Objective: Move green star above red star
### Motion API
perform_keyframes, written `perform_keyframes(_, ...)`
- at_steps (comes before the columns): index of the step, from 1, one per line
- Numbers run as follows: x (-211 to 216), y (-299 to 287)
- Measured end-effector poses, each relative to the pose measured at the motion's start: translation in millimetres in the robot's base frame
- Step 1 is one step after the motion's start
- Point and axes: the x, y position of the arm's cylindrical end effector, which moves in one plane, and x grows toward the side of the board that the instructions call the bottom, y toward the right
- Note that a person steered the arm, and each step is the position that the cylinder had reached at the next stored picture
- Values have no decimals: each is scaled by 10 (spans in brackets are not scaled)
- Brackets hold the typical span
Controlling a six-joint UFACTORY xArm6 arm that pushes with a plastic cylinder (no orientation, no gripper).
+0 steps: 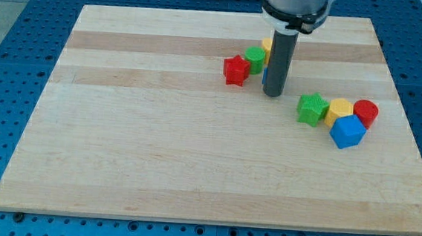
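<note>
The green star-shaped block (313,109) is sitting ridged and bright on the wooden worktop (157,144), touching a yellow block (339,110), well right of the red star-shaped block (235,70). My tip (273,92) is resting between them, holding nothing.

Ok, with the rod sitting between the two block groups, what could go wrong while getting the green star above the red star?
1. My tip stands close to the cluster of the red star block, green round block and a partly hidden yellow block; sweeping there could knock the red star away.
2. The green star block touches the yellow block, near the blue cube and red round block; pushing it may drag them.
</note>
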Motion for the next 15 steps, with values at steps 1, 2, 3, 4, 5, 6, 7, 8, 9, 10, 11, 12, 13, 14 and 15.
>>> perform_keyframes(1,0,0)
perform_keyframes(2,110,0)
perform_keyframes(3,501,-120)
perform_keyframes(4,836,-340)
perform_keyframes(5,1198,-36)
perform_keyframes(6,1394,516)
perform_keyframes(7,1502,1090)
perform_keyframes(8,1465,1799)
perform_keyframes(9,1247,2184)
perform_keyframes(10,893,2164)
perform_keyframes(11,674,1976)
perform_keyframes(12,556,1714)
perform_keyframes(13,485,1420)
perform_keyframes(14,484,1066)
perform_keyframes(15,484,681)
